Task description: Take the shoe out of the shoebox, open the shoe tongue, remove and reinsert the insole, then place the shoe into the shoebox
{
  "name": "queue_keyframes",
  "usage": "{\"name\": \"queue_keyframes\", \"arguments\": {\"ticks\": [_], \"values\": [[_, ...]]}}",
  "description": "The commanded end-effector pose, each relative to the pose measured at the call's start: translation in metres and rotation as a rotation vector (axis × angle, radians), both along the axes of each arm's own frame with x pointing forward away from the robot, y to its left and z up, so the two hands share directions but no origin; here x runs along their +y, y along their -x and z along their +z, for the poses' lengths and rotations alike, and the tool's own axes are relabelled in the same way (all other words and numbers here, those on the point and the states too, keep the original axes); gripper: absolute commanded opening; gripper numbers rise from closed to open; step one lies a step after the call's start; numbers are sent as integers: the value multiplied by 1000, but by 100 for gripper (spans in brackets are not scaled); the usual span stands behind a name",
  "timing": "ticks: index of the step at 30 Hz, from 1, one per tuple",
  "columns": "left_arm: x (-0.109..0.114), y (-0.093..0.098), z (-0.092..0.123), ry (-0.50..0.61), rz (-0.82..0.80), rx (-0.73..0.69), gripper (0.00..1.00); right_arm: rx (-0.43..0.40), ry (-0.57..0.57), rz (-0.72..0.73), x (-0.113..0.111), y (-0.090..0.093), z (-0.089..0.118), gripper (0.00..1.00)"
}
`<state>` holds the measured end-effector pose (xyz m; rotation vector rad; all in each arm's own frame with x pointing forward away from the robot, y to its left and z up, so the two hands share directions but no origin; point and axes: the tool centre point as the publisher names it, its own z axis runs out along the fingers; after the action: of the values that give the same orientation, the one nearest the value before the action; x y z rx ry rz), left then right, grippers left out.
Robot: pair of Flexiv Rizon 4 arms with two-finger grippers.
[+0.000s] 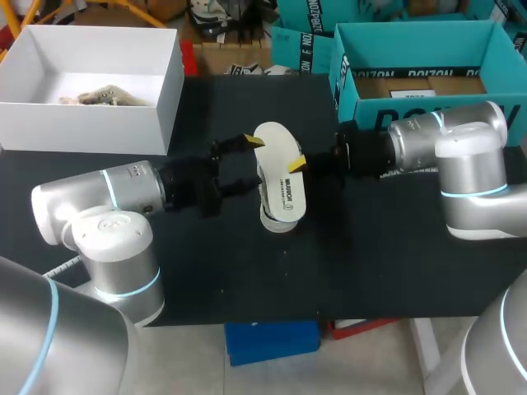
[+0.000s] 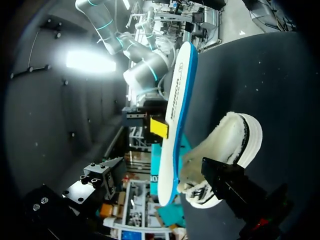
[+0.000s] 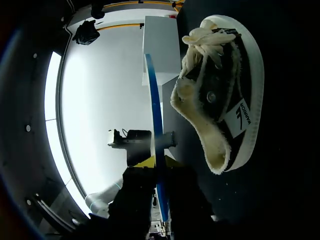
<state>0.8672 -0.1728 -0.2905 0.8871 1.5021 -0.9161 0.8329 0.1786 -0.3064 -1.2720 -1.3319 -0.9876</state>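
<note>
In the middle of the black table, a white insole [image 1: 280, 169] with a blue underside is held flat above the shoe [image 1: 276, 220]. My right gripper [image 1: 298, 163] is shut on the insole's right edge; in the right wrist view the insole [image 3: 156, 125] runs edge-on out of the gripper [image 3: 161, 180]. The cream, dark-lined shoe [image 3: 225, 100] stands upright beneath it. My left gripper [image 1: 251, 163] stands open at the insole's left side, its fingers apart and not touching it. The left wrist view shows the insole [image 2: 180, 95] and shoe [image 2: 235, 140] ahead of that gripper.
An open white shoebox [image 1: 165, 107] with crumpled paper inside stands at the back left. An open teal box [image 1: 412, 49] stands at the back right, behind my right arm. The black table top [image 1: 247, 280] ends short of the bottom of the head view.
</note>
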Motion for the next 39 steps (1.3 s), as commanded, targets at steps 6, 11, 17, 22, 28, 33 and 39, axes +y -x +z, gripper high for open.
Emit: {"name": "queue_keyframes", "arguments": {"ticks": [6, 11, 17, 22, 28, 33, 39], "values": [[-14, -19, -4, -15, 8, -7, 100, 0, 0, 0, 1, 0, -1, 0], [-14, -24, -3, -15, 13, -13, 100, 0, 0, 0, 1, 0, -1, 0], [-15, -25, -2, -10, 14, -18, 35, 0, 0, 0, 1, 0, -1, 0], [-17, -23, -6, -8, 5, -12, 0, 0, 0, 0, 1, 0, -1, 0], [-20, -19, -11, -15, -20, 0, 0, 0, 0, 0, 1, 0, -1, 0], [-20, -12, -12, -28, -44, 7, 0, 1, 0, -2, 1, 0, -1, 0], [-13, 0, -13, -50, -68, 24, 0, 4, 13, -17, 3, -2, 1, 100]]}}
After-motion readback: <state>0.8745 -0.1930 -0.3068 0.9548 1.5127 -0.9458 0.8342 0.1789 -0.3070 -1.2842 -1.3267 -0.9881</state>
